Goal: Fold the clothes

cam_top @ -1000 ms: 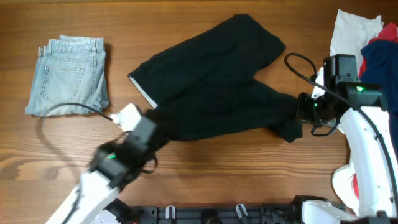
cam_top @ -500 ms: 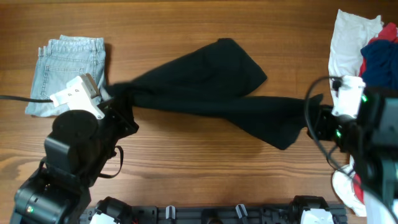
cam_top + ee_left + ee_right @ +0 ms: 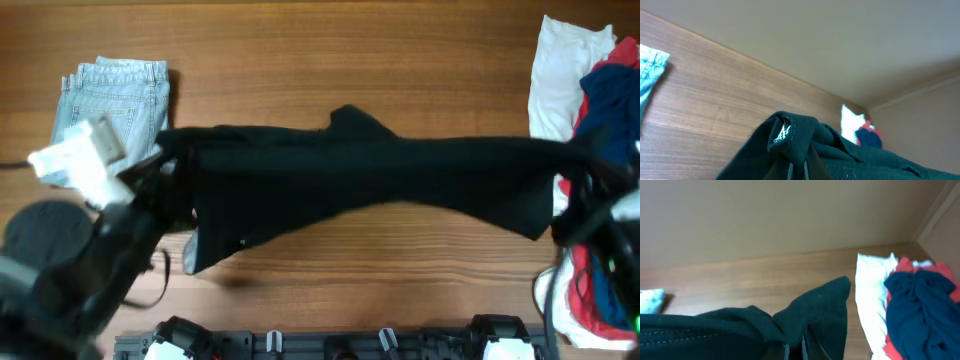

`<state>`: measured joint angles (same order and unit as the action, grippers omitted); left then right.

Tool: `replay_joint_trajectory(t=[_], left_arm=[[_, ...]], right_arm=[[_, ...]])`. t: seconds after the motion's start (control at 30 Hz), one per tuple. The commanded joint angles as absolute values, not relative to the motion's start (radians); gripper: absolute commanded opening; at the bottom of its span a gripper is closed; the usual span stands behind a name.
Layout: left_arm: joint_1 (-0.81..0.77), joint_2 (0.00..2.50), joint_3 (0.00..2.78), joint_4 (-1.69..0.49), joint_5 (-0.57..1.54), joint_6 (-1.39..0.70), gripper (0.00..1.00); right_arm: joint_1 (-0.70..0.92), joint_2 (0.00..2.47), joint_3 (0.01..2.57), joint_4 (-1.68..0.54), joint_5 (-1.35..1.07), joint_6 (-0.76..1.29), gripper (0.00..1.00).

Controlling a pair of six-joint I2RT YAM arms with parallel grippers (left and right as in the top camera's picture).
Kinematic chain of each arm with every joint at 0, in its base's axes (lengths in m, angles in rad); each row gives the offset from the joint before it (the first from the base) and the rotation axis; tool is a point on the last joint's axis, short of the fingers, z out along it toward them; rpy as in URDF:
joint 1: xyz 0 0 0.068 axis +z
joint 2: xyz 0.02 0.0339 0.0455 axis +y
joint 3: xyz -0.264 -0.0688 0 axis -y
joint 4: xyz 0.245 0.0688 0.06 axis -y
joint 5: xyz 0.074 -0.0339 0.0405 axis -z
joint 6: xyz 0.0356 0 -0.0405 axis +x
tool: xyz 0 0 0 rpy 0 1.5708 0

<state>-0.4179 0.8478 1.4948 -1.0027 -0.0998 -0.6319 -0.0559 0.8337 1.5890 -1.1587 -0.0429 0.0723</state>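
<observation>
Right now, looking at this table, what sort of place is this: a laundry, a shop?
Likely a robotics test bench, not a laundry. A left arm and a right arm stretch a black garment over a wooden table. Folded jeans and a heap of clothes lie aside, with a plain wall behind.

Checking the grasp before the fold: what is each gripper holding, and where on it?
Both are shut on the black garment, stretched between them: the left gripper pinches one end, the right gripper the opposite end.
</observation>
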Motion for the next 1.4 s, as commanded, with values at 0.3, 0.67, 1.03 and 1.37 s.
replay_joint_trajectory(t=[0.3,0.67,1.03,1.37], left_arm=[[-0.266,1.425,1.506,-0.674,-0.077,-0.528,0.04],[-0.009,1.794,2.107,-0.382,0.22,-0.591,0.04],[-0.017,1.86,2.323,-1.07,0.224,-0.362,0.04],[-0.036,2.209,2.322,-1.686,0.092,-0.344,0.04]], right_arm=[[-0.065,1.505,1.591,-1.004,-0.073,-0.052,0.04],[-0.1,1.736,2.258,-0.852,0.134,0.113,0.04],[-0.094,1.818,2.31,-1.103,0.157,0.043,0.04],[-0.068,2.009,1.997,-1.355,0.102,0.091,0.04]])
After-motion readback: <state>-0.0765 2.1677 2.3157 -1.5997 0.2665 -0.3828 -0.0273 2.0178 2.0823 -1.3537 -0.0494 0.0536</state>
